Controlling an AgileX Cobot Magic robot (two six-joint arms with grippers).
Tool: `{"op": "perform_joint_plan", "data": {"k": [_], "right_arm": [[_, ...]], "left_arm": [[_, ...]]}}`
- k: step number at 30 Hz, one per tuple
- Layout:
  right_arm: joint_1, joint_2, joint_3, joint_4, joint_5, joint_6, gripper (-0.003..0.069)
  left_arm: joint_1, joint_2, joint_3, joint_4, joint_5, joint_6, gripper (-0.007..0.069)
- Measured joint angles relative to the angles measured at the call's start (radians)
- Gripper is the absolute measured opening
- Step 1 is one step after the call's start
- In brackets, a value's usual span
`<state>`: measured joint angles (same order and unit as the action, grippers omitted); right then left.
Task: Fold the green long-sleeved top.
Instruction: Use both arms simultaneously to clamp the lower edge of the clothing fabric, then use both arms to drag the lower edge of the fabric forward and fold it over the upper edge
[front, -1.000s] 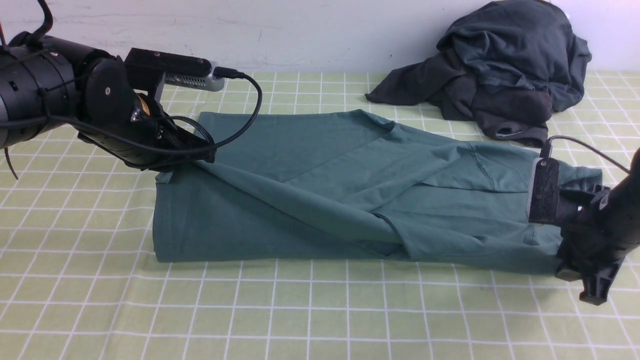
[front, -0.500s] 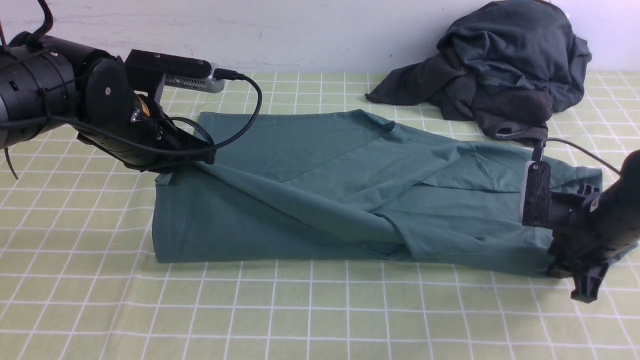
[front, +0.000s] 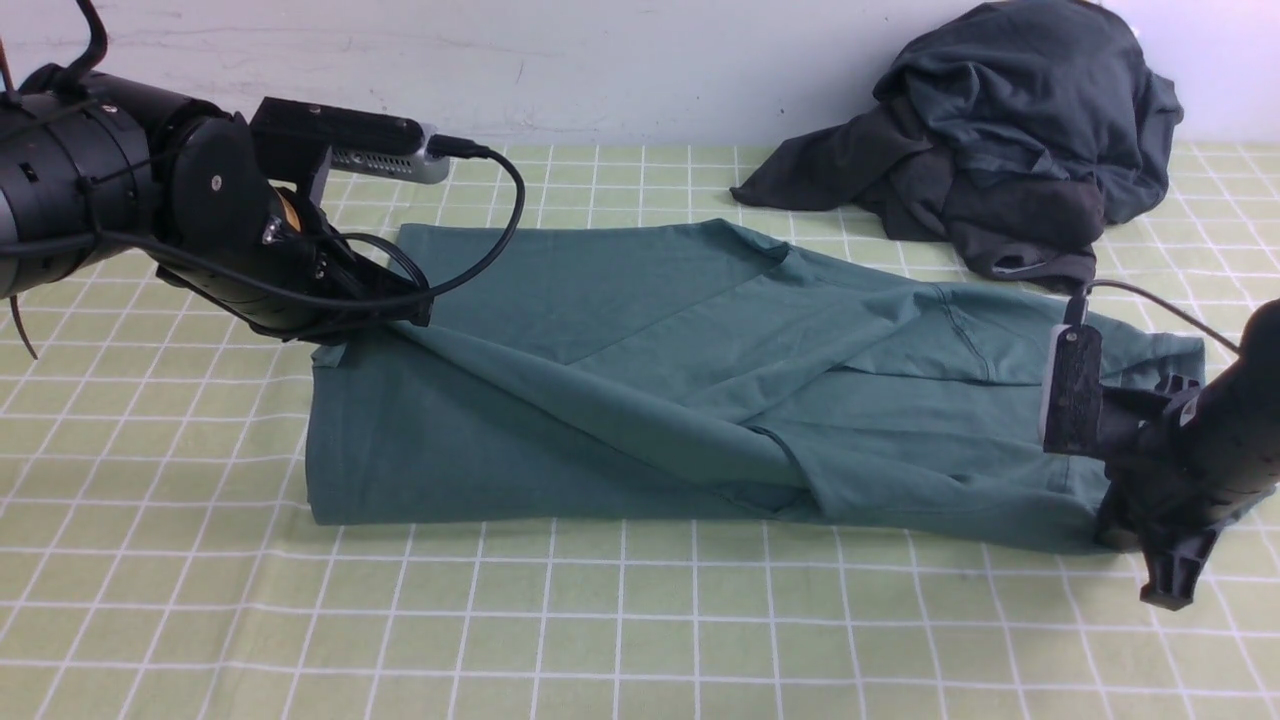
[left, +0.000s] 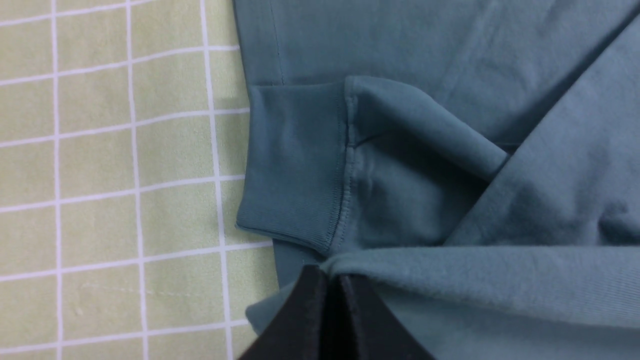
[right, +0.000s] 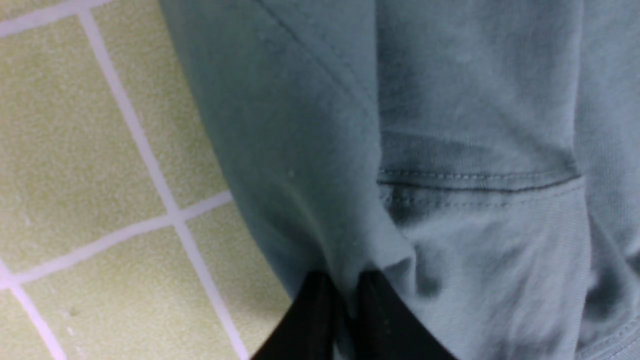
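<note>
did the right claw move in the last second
Yes. The right claw shifted slightly left in the front view, onto the green top's right end, judged against the tablecloth grid.

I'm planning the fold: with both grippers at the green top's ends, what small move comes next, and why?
Probably lift both grippers slightly. The left gripper is shut on the green long-sleeved top beside a cuff, the right gripper pinches its opposite end, and the fabric's left end is held up off the table.

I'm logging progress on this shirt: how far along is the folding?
Done: the green top lies as a long band, sleeves folded in. In hand: the left gripper and right gripper each pinch one end. Left: folding the band across into a compact stack.
</note>
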<state>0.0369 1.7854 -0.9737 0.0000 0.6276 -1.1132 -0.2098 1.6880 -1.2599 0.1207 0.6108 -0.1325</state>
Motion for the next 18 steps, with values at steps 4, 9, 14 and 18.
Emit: {"op": "perform_joint_plan", "data": {"k": [4,9,14,18], "right_arm": [[0.0,-0.012,-0.029,0.0,0.023,0.11,0.0006],[0.0,-0.039,-0.112,0.0,0.094,0.159,0.0006],[0.0,-0.041,-0.196,0.0,0.168,0.159,0.0005],[-0.006,-0.019,-0.29,0.0,0.171,0.175,0.0005]], "left_arm": [[0.0,0.0,0.0,0.0,-0.003,0.0,-0.0001],[0.0,0.0,0.0,0.0,-0.003,0.0,-0.0001],[0.0,0.0,-0.01,0.001,-0.003,0.0,-0.0001],[0.008,0.011,-0.061,0.0,-0.002,0.0,-0.0001]]}}
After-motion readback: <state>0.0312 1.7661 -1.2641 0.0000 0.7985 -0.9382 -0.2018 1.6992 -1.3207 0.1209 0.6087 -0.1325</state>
